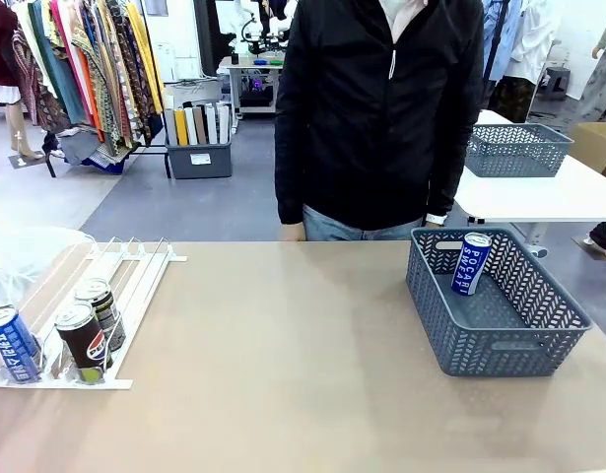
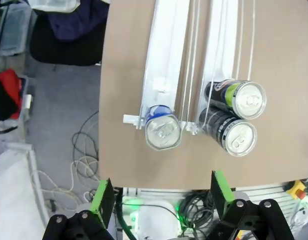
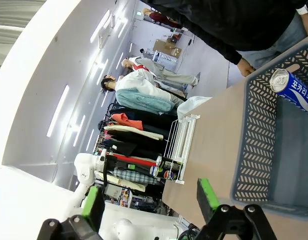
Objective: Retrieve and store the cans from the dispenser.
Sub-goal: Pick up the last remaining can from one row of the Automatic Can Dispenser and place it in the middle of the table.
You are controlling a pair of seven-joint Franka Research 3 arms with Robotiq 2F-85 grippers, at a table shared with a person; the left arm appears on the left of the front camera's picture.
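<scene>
Spread wide, the left tool [image 2: 161, 181] is hanging above the slim blue silver-topped can [image 2: 163, 131] at the end stop of the white-and-clear plastic dispenser rack [image 2: 164, 50], probably needing a straight, centred descent clearing the neighbouring black cans [image 2: 221, 125].

The dispenser [image 1: 135, 268], a flat white and clear rack of parallel lanes, lies along the desk's left edge, with its end stops toward the near edge. Three cans stand upright against those stops. A blue can [image 1: 12, 343] is in the outer lane, and two black cans [image 1: 84, 340] touch, one behind the other, in the lane beside it. A second blue can [image 1: 470, 262] leans tilted on the far wall of the grey basket [image 1: 500, 345] by the desk's right edge.
</scene>
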